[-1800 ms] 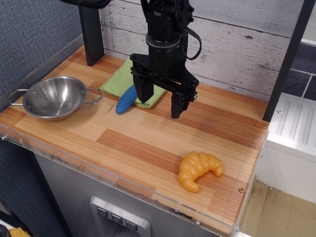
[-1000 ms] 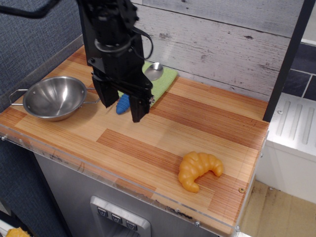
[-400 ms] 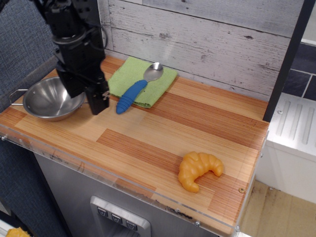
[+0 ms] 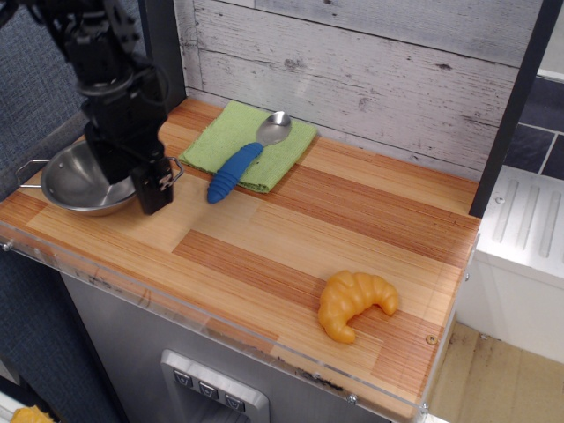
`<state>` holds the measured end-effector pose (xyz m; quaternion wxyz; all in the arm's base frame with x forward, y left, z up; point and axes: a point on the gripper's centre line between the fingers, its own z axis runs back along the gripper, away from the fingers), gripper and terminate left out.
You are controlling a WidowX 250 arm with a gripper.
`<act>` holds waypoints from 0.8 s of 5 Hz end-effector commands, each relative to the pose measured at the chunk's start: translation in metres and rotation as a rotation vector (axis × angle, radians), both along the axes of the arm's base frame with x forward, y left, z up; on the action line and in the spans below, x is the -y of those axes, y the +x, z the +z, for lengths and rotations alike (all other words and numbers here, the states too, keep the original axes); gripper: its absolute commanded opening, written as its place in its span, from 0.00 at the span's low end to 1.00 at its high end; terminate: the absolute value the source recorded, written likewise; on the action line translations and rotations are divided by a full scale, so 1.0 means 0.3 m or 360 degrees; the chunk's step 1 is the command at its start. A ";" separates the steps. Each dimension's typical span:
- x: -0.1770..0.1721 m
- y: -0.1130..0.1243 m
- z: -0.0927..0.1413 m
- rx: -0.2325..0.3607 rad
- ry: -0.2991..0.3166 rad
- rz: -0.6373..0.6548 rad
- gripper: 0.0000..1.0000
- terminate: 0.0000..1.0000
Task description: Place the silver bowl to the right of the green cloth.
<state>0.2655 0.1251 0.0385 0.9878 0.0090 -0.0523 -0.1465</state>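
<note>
At far left I see the silver bowl (image 4: 70, 182) resting on the wooden counter (image 4: 352, 229) near its front-left corner, one wire loop handle projecting leftward. My gripper (image 4: 130, 181) hangs over the bowl's right rim with its black fingers (image 4: 154, 187) spread apart, holding nothing; whether a finger touches the rim I cannot tell. Just to the right lies the green cloth (image 4: 231, 139), flat against the plank wall, with a blue-handled metal spoon (image 4: 244, 159) lying across it. An orange croissant (image 4: 353, 302) sits well apart, front right.
</note>
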 end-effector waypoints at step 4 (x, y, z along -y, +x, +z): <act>-0.020 -0.001 -0.081 -0.0041 -0.0021 -0.0015 0.00 0.00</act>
